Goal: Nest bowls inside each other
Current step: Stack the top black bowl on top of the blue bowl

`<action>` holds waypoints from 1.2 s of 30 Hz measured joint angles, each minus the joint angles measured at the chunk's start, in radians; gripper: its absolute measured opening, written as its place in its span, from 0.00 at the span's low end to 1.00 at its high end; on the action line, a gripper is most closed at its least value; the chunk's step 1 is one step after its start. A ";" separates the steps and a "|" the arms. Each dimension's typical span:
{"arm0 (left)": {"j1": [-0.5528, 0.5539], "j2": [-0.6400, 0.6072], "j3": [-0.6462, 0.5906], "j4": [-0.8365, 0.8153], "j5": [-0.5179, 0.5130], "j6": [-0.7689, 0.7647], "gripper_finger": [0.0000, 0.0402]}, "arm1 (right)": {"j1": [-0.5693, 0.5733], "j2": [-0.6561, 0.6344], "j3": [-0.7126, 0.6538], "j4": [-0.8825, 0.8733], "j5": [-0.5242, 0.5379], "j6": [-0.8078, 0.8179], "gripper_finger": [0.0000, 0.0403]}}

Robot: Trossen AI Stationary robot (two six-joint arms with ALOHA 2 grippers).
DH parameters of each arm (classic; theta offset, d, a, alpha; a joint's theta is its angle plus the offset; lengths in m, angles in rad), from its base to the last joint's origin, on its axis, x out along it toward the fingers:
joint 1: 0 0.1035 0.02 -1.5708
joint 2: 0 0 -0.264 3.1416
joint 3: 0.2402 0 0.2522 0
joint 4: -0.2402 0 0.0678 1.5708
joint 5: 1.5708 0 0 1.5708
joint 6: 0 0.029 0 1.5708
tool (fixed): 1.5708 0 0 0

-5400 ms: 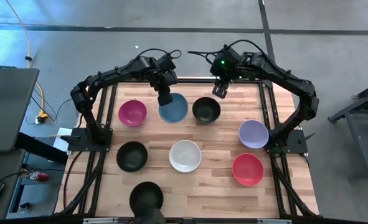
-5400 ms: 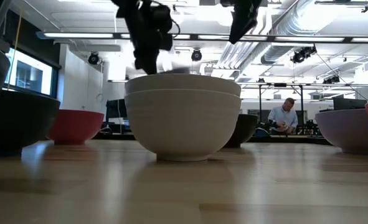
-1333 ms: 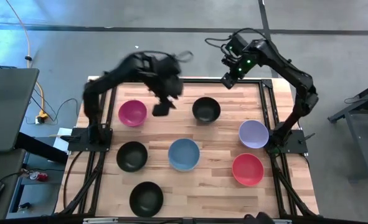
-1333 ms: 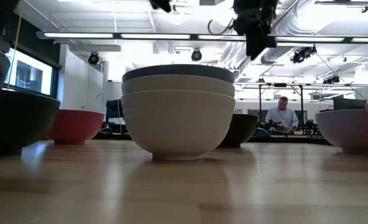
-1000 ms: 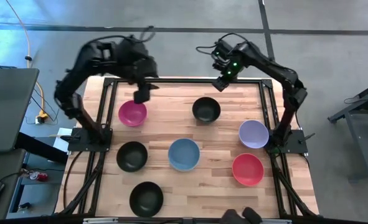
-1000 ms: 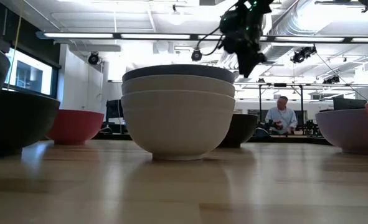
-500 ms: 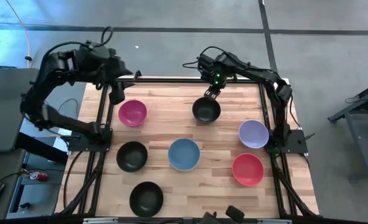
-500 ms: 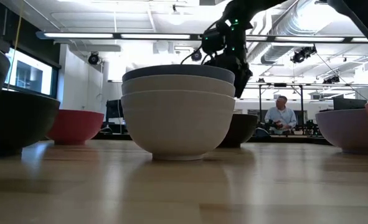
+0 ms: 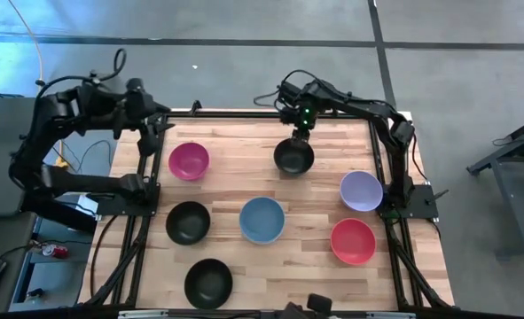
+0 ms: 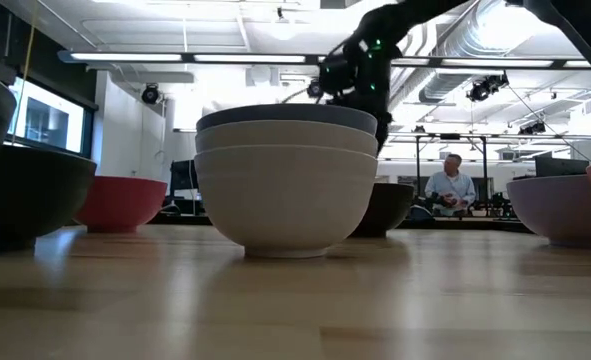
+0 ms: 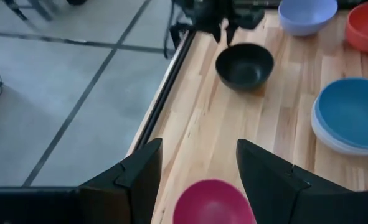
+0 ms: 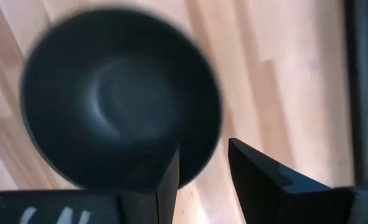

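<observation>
My right gripper [image 9: 297, 138] hangs open, pointing down, over the far rim of a black bowl [image 9: 293, 158] [image 12: 118, 99] at the table's far middle. One finger stands over the hollow, the other outside the rim [image 12: 203, 158]. My left gripper [image 9: 152, 133] [image 11: 199, 180] is open at the far left corner, beside the magenta bowl [image 9: 189, 161] [image 11: 213, 202]. A blue bowl [image 9: 262, 220] [image 10: 285, 115] sits nested in two white bowls [image 10: 285, 195] at the centre. The gripper [image 10: 363, 85] shows above that stack in the low view.
A lavender bowl [image 9: 361, 190] and a red bowl [image 9: 353, 241] stand at the right. Two more black bowls [image 9: 188, 222] [image 9: 208, 283] stand at the near left. Bare wood lies between the magenta and black bowls. A person sits far behind the table.
My left gripper has drawn back toward the table's far left corner, past the magenta bowl, and has opened. My right gripper has come down onto the far rim of the black bowl, rolling as it went. The blue bowl has moved from the far middle into the white bowls at the centre.
</observation>
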 joint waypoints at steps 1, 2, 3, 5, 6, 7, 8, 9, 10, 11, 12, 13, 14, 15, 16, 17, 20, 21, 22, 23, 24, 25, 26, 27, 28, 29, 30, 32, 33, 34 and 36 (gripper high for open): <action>0.000 -0.004 0.000 0.009 0.000 -0.003 0.49 | -0.002 0.000 -0.024 0.005 -0.001 -0.011 0.32; 0.000 -0.008 0.000 0.019 0.000 -0.009 0.49 | -0.004 -0.001 -0.051 0.014 -0.002 -0.015 0.32; 0.000 -0.010 0.000 0.028 0.000 -0.012 0.49 | -0.008 -0.001 -0.079 0.026 -0.002 -0.017 0.32; 0.000 -0.011 0.000 0.052 0.000 -0.018 0.49 | -0.016 0.001 -0.128 0.052 -0.001 -0.013 0.32; 0.000 -0.011 0.000 0.062 0.000 -0.018 0.49 | -0.021 0.001 -0.149 0.071 -0.002 -0.009 0.32; 0.000 -0.010 0.000 0.069 0.000 -0.018 0.49 | -0.025 0.001 -0.168 0.087 -0.002 -0.008 0.32; 0.000 -0.007 0.000 0.078 0.000 -0.018 0.49 | -0.029 0.001 -0.186 0.100 -0.002 -0.005 0.32; 0.000 -0.003 0.000 0.087 0.000 -0.018 0.49 | -0.033 0.001 -0.200 0.112 -0.002 0.002 0.32; 0.000 0.001 0.000 0.096 0.002 -0.018 0.49 | -0.037 0.001 -0.210 0.126 -0.002 0.009 0.32; 0.000 0.005 0.000 0.103 0.007 -0.018 0.49 | -0.042 0.001 -0.216 0.135 -0.005 0.011 0.32; 0.000 0.011 0.000 0.108 0.015 -0.018 0.49 | -0.047 0.001 -0.220 0.139 -0.011 0.012 0.31; 0.000 0.017 0.000 0.114 0.018 -0.018 0.49 | -0.050 0.001 -0.220 0.138 -0.014 0.012 0.31; 0.000 0.024 0.000 0.117 0.019 -0.018 0.49 | -0.054 0.001 -0.219 0.138 -0.014 0.012 0.30; 0.000 0.031 0.000 0.118 0.019 -0.013 0.49 | -0.056 0.001 -0.216 0.137 -0.015 0.012 0.28; 0.000 0.040 0.000 0.118 0.019 -0.009 0.49 | -0.058 0.001 -0.209 0.136 -0.015 0.011 0.26; 0.000 0.048 0.000 0.118 0.019 -0.003 0.49 | -0.061 0.000 -0.202 0.136 -0.016 0.010 0.24; 0.000 0.074 0.000 0.118 0.019 -0.001 0.49 | -0.064 0.000 -0.182 0.136 -0.022 0.001 0.15; 0.000 0.083 0.000 0.118 0.019 0.003 0.49 | -0.064 0.000 -0.176 0.137 -0.031 -0.009 0.11; 0.000 0.092 0.000 0.117 0.019 0.007 0.49 | -0.064 0.000 -0.172 0.138 -0.040 -0.015 0.07; 0.000 0.100 0.000 0.117 0.019 0.008 0.49 | -0.064 -0.001 -0.169 0.140 -0.046 -0.019 0.03; 0.000 0.108 0.000 0.117 0.019 0.009 0.49 | -0.064 -0.001 -0.166 0.142 -0.052 -0.026 0.02; 0.000 0.115 0.000 0.117 0.019 0.011 0.49 | -0.064 -0.001 -0.166 0.142 -0.055 -0.029 0.02; 0.000 0.121 0.000 0.117 0.019 0.016 0.49 | -0.064 -0.001 -0.166 0.139 -0.054 -0.030 0.03; 0.000 0.128 0.000 0.117 0.019 0.019 0.49 | -0.064 -0.001 -0.166 0.139 -0.054 -0.029 0.03; 0.000 0.134 0.000 0.117 0.019 0.024 0.49 | -0.064 -0.001 -0.166 0.141 -0.055 -0.026 0.03; 0.000 0.139 0.000 0.117 0.019 0.027 0.49 | -0.064 -0.001 -0.166 0.143 -0.054 -0.012 0.02; 0.000 0.144 0.000 0.117 0.019 0.027 0.49 | -0.064 -0.001 -0.166 0.145 -0.054 -0.007 0.02; 0.000 0.153 0.000 0.117 0.019 0.027 0.49 | -0.064 -0.001 -0.166 0.148 -0.053 -0.007 0.02; 0.000 0.157 0.000 0.117 0.019 0.027 0.49 | -0.064 -0.001 -0.166 0.147 -0.053 -0.009 0.02; 0.000 0.161 0.000 0.117 0.019 0.027 0.49 | -0.064 -0.001 -0.166 0.147 -0.054 -0.009 0.01; 0.000 0.163 0.000 0.117 0.019 0.027 0.49 | -0.064 -0.001 -0.166 0.148 -0.056 -0.010 0.01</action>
